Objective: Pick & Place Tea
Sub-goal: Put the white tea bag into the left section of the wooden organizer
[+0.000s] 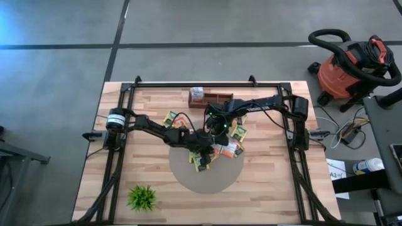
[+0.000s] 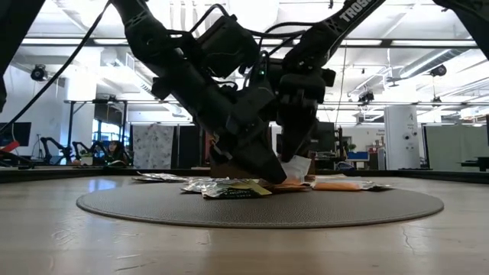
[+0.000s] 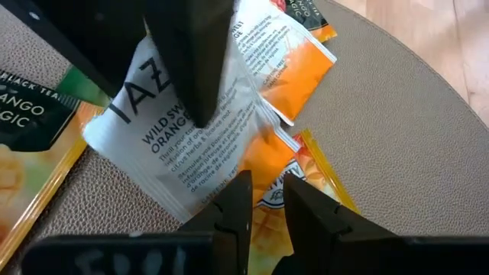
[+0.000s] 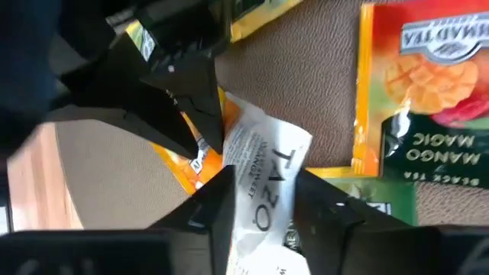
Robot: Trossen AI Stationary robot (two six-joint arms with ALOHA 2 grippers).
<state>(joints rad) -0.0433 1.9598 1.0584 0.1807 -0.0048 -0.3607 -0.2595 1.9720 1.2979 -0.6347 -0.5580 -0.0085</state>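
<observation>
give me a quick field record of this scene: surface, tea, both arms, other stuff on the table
surface: wooden table with a round grey mat
tea: flat square yellow-green and orange tea sachets piled on and behind the mat
shared item: white and orange Tazo sachet
right gripper: fingers closing on the Tazo sachet
left gripper: fingers part open at the same sachet's edge
other: small green plant at the front left; brown box at the back edge

Bright ceiling lights (image 2: 252, 11) glare at twelve o'clock in the low view, silhouetting the arms; wrist views blur nearest.
</observation>
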